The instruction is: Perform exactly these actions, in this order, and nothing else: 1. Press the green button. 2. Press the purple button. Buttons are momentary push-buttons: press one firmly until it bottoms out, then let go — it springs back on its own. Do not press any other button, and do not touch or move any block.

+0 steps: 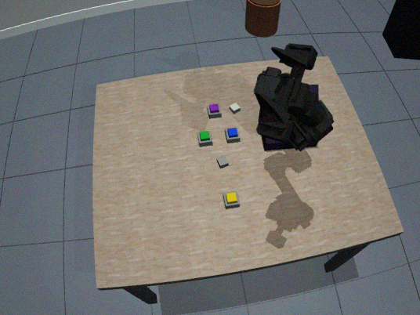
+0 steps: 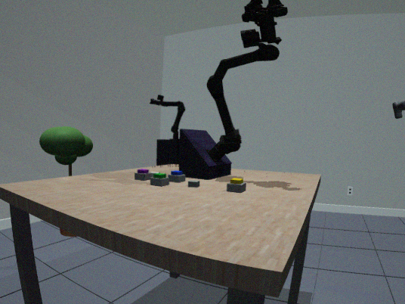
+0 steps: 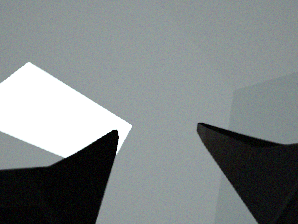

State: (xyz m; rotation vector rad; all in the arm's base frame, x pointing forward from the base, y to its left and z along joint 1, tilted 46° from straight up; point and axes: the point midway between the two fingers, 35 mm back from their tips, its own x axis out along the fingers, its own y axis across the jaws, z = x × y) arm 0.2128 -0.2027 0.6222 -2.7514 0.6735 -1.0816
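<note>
Fingers spread wide, nothing between them; wrist view shows only wall and ceiling, so tool points up. Arm (image 2: pixel 223 98) reared high over base, well apart from counter (image 1: pixel 157 235) — looks like parked pose, neither press started. In top view, green button (image 1: pixel 204 135) sits at 9 o'clock of blue button (image 1: pixel 232 132); purple button (image 1: pixel 214 107) at 12 o'clock of green. White block (image 1: pixel 234 106) just beside purple, grey block (image 1: pixel 222 161) near green: descend vertically to avoid both.
</note>
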